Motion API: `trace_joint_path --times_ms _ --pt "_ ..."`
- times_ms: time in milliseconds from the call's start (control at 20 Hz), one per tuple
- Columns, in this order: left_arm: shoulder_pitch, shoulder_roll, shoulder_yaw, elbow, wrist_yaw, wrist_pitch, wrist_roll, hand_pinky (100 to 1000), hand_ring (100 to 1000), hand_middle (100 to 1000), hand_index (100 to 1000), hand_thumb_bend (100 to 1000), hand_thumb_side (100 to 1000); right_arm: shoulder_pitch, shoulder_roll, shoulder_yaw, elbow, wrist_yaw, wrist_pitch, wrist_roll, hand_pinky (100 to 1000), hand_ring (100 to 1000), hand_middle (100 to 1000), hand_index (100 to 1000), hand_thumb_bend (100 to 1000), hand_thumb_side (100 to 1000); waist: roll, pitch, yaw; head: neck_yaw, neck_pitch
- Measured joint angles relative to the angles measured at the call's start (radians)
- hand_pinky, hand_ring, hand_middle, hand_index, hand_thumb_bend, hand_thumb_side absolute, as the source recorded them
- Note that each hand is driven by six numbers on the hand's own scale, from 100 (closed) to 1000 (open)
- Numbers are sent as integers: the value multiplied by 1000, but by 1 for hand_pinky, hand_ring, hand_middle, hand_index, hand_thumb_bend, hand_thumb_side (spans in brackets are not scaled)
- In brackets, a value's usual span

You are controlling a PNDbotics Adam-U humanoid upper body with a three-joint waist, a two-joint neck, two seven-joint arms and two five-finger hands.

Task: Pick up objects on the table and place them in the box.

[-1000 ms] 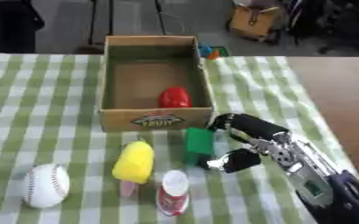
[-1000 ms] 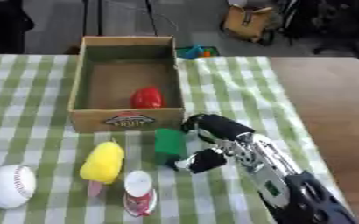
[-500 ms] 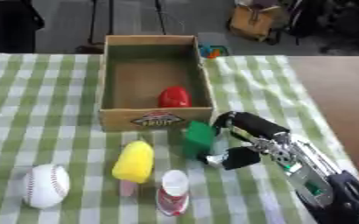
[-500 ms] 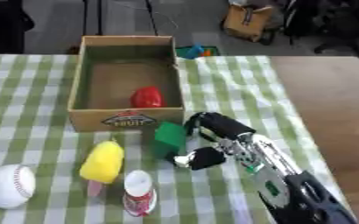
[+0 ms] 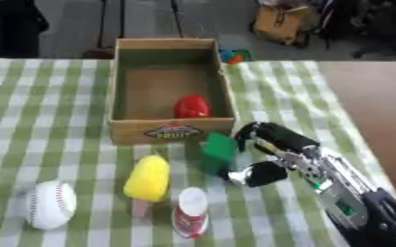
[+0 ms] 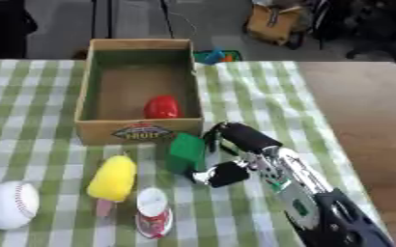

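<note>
Just in front of the cardboard box (image 5: 169, 130), the right hand (image 5: 269, 154) is closing on a green block (image 5: 219, 150): curled fingers (image 5: 265, 133) press its right face from above, the thumb (image 5: 255, 174) sits low beside its bottom corner. Tilted, the block stands on the green checked tablecloth (image 5: 58, 144), close to the box's front wall. Inside the box lies a red pepper (image 5: 191, 106). Nearer me sit a yellow pear-shaped fruit (image 5: 148, 177), a baseball (image 5: 49, 204) and a small red-and-white bottle (image 5: 190, 212).
</note>
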Motion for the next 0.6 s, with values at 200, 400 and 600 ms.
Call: trace_joint_path --times_ms 200,400,600 --pt "0 0 0 0 -2 2 -2 552 537 577 626 138 963 0 -3 0 -10 -7 2 -12 868 851 543 594 439 671 0 0 0 0 0" --pt "0 0 0 0 -2 5 -6 552 538 578 627 136 960 1 -12 2 -30 -16 1 -19 858 843 533 585 428 676 1 0 -2 0 0" --pt "1 0 0 0 -2 8 -9 553 538 578 627 135 959 3 -28 7 -73 -36 1 -26 851 837 528 578 424 683 4 0 -6 0 0"
